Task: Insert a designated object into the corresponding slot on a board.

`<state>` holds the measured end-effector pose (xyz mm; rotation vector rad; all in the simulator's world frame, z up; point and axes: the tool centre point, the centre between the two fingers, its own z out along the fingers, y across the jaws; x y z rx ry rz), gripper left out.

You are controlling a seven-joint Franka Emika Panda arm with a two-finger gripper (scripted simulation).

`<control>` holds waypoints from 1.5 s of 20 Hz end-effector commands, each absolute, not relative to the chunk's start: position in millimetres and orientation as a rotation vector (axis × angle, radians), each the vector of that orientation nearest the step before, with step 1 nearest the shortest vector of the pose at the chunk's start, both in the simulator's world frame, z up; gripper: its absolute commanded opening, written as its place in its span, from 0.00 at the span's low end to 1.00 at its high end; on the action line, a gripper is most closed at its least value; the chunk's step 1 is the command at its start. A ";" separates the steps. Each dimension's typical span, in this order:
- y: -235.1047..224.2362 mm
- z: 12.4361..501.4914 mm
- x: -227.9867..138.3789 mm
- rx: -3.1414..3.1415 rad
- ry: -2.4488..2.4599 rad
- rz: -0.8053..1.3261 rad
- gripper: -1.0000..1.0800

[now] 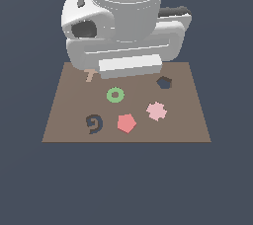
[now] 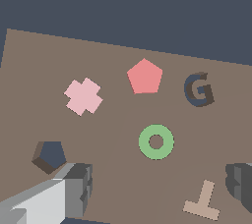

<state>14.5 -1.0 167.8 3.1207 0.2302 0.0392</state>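
The coral-red pentagon block [image 1: 126, 123] lies flat on the brown board [image 1: 188, 120], near its front edge. It also shows in the wrist view [image 2: 144, 76]. The dark navy pentagonal slot [image 1: 164, 82] is at the board's far side, toward the exterior view's right, and shows in the wrist view [image 2: 49, 155]. My gripper [image 2: 157, 188] is open and empty, its fingers [image 2: 74, 188] spread wide above the board, apart from the pentagon. In the exterior view the arm's hand [image 1: 129, 65] hangs over the board's far edge and hides the fingertips.
On the board also lie a green ring [image 1: 115, 94], a pale pink jagged piece [image 1: 156, 111], a dark letter G shape [image 1: 94, 124] and a tan T-shaped piece [image 1: 89, 75]. Around the board is a flat dark blue ground.
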 end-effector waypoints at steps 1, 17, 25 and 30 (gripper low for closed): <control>-3.0 162.2 17.9 3.115 0.302 0.037 0.96; -11.8 101.2 60.2 2.946 1.082 0.019 0.96; -7.7 72.8 80.2 2.798 1.426 0.010 0.96; -4.1 60.6 88.4 2.722 1.568 0.005 0.96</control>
